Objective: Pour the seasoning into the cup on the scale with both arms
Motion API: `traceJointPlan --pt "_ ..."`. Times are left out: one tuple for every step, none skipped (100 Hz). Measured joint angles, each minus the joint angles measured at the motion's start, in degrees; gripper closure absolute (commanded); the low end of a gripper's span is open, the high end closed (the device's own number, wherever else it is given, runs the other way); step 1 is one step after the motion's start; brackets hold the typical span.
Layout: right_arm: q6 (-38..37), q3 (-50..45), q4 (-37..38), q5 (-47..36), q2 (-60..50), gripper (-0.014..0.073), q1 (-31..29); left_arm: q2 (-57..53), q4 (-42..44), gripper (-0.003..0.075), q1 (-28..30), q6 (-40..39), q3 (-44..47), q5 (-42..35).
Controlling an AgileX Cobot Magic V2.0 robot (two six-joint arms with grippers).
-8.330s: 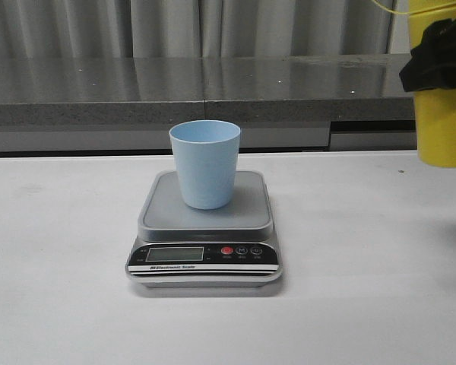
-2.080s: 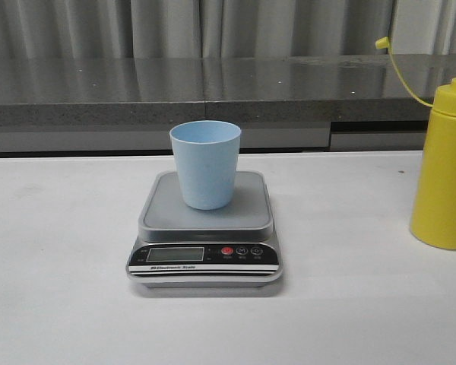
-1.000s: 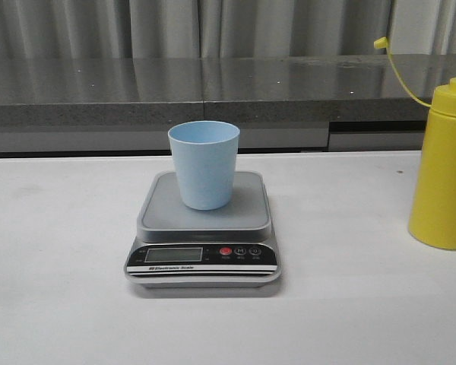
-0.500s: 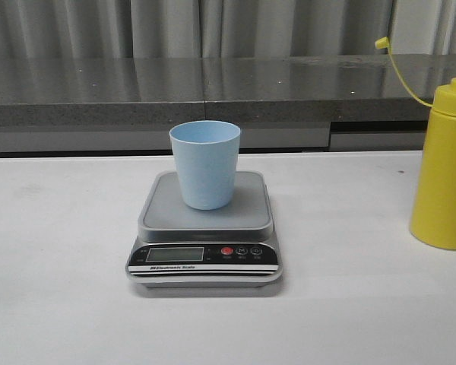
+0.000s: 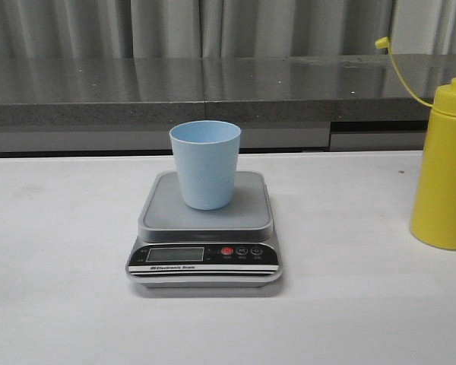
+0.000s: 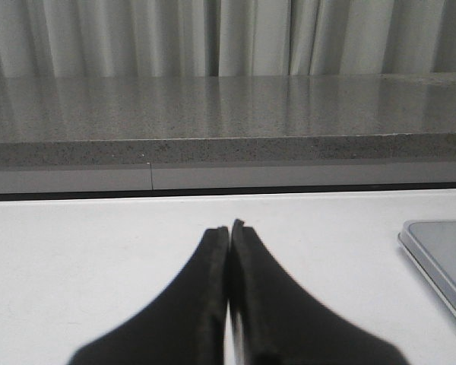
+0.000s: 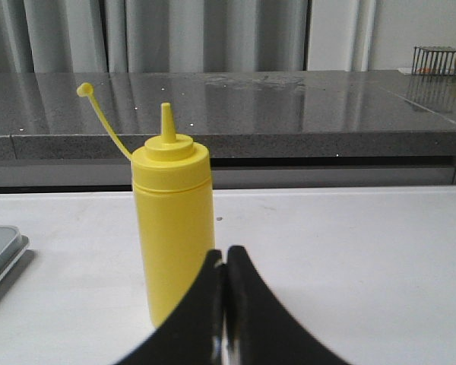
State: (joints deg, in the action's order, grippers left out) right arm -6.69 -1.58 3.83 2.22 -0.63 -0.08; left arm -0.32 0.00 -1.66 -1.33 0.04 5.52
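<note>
Yellow bottle: the seasoning stands upright on the table, well to the right of the scale; its nozzle is bare, the tethered cap sticking out on its thin strap

Feel, as I judge it: soft squeeze plastic, light, smooth-walled; a hard pinch would dent it and push seasoning out early, a weak one might let it slip

Where I would take it: mid-body, across the round wall, below the shoulder and clear of the cap strap; firm but not crushing

Cup: the cup sits upright on the scale's grey platform, pale blue, thin and very light; a nudge from the nozzle could tip it

My right fingers: pressed together, empty; the bottle stands just ahead of them, and whether the tips touch it I cannot tell

My left fingers: closed tip to tip, holding nothing; over bare table, the scale's corner off to one side
</note>
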Motion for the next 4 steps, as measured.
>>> traceJointPlan --pt "0.0 0.0 0.0 0.0 0.0 0.0651 0.0 0.0 0.0 0.0741 0.0 0.0 0.0 0.0" --pt "0.0 0.0 0.0 0.0 0.0 0.0651 0.0 0.0 0.0 0.0741 0.0 0.0 0.0 0.0" --pt "0.0 0.0 0.0 0.0 0.0 0.0651 0.0 0.0 0.0 0.0741 0.0 0.0 0.0 0.0" --pt "0.0 0.0 0.0 0.0 0.0 0.0651 0.0 0.0 0.0 0.0741 0.0 0.0 0.0 0.0"
